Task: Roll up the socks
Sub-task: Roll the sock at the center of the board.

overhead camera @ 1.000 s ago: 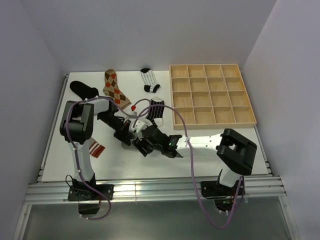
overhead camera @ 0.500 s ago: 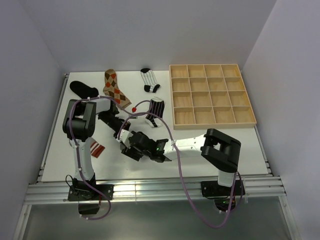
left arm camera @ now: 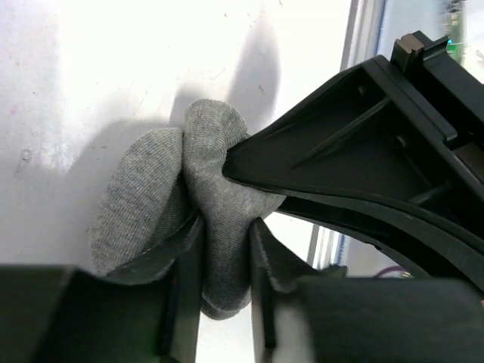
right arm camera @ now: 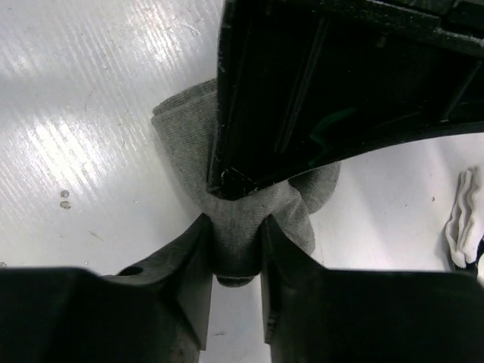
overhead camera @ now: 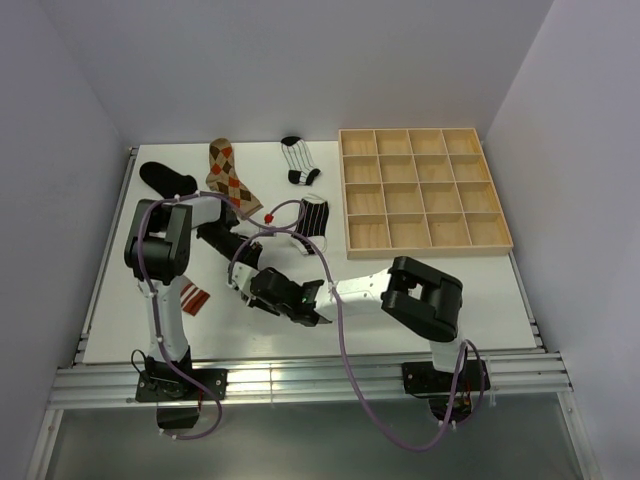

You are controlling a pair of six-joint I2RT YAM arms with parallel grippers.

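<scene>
My left gripper (left arm camera: 225,246) and my right gripper (right arm camera: 236,246) meet nose to nose, each clamped on a fold of the grey sock (left arm camera: 144,197), which lies bunched between them on the white table (left arm camera: 76,60).

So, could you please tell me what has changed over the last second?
The right arm drew leftward and the right gripper closed on the grey sock, opposite the left gripper, which still pinches it. The other socks and the wooden tray stayed put.
</scene>
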